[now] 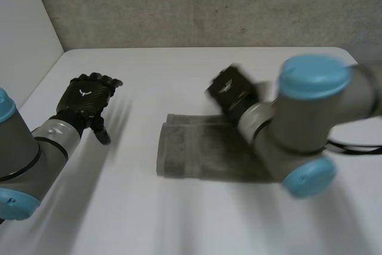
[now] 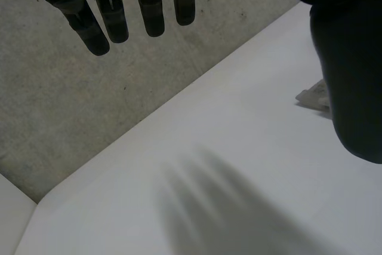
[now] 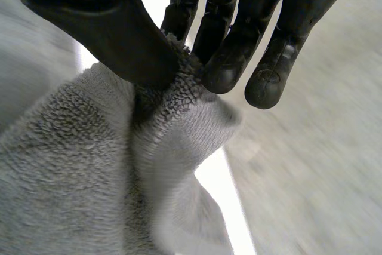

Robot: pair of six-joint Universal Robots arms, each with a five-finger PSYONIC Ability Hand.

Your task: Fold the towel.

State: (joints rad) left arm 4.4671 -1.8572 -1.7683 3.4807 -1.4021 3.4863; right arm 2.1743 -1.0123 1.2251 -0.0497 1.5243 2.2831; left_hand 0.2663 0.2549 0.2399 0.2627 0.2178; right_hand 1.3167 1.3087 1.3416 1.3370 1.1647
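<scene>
On my screens the grey towel [image 1: 200,147] lies as a folded band on the white table [image 1: 179,64], right of centre. My right hand [image 1: 231,89] pinches a bunch of its pile between thumb and fingers, seemingly at the far edge, though blur hides exactly where. My left hand [image 1: 88,97] hovers well apart, fingers straight and holding nothing.
</scene>
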